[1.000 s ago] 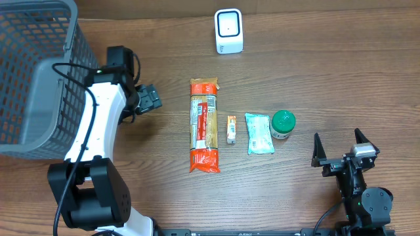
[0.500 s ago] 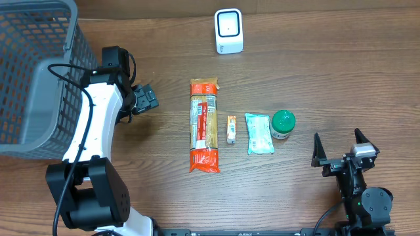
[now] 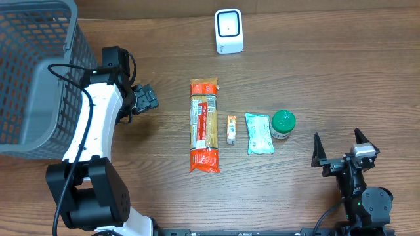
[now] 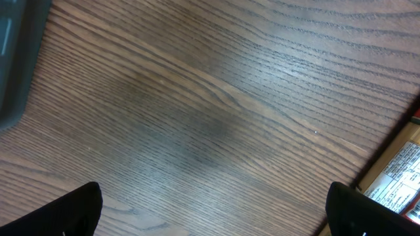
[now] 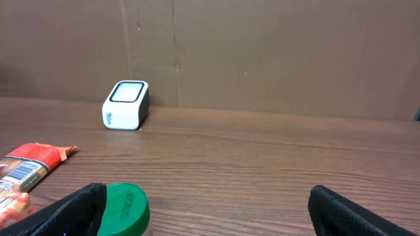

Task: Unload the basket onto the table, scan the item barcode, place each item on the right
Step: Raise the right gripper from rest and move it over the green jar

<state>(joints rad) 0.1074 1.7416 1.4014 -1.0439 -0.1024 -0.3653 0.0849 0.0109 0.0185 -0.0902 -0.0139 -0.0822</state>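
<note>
Wooden table (image 3: 315, 65); left gripper (image 3: 152, 99), right gripper (image 3: 337, 139) both agape

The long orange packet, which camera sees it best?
The overhead view sees it best: the whole orange packet lies flat on the table, end to end. The left wrist view catches only a corner of it at the right edge. The right wrist view shows just one end at the lower left.

Brown wooden table (image 3: 328, 72) shows a fine, matt grain. The grey plastic mesh basket (image 3: 26, 39) looks dull, while the small white plastic scanner box (image 3: 228, 31) has a smooth sheen. The long orange film-wrapped pasta packet (image 3: 204, 124) glints, the pale teal plastic pouch (image 3: 258, 134) is crinkled, and the round green plastic lid (image 3: 283, 120) looks smooth.
</note>
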